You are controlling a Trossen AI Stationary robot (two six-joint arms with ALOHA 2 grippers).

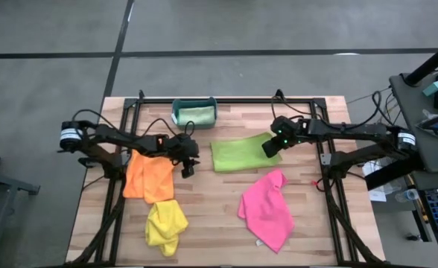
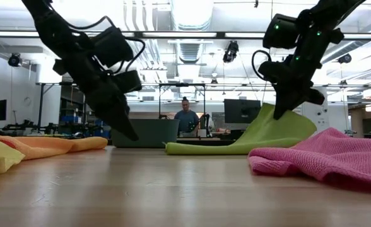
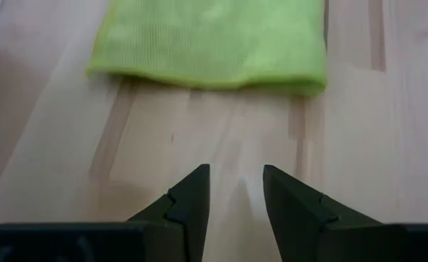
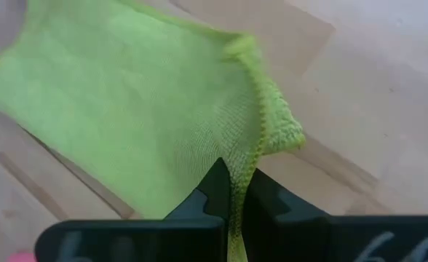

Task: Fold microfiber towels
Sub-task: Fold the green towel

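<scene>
The lime green towel (image 1: 240,153) lies spread on the middle of the table, and its right end is raised. My right gripper (image 1: 271,147) is shut on that end; it also shows in the low view (image 2: 279,115). My left gripper (image 1: 187,170) is open and empty just above the wood, left of the lime towel and beside the orange towel (image 1: 147,177). In the left wrist view, its fingers (image 3: 236,195) point at the lime towel (image 3: 214,40). The yellow towel (image 1: 165,227) and the pink towel (image 1: 267,210) lie crumpled near the front. A pale mint towel (image 1: 195,114) lies in the bin. My right gripper pinches the lime towel's right end at its hemmed edge (image 4: 256,142) between its two fingers. One layer or several, I cannot tell. The fingers slant down from the table's right. That end is lifted into a peak (image 2: 270,116), and the rest of the towel lies flat on the table.
The teal bin (image 1: 177,117) stands at the far edge, in the middle. Black frame rails (image 1: 323,179) run along both sides of the table. Bare wood (image 1: 219,216) shows between the yellow and pink towels. A person (image 2: 187,118) sits in the room behind.
</scene>
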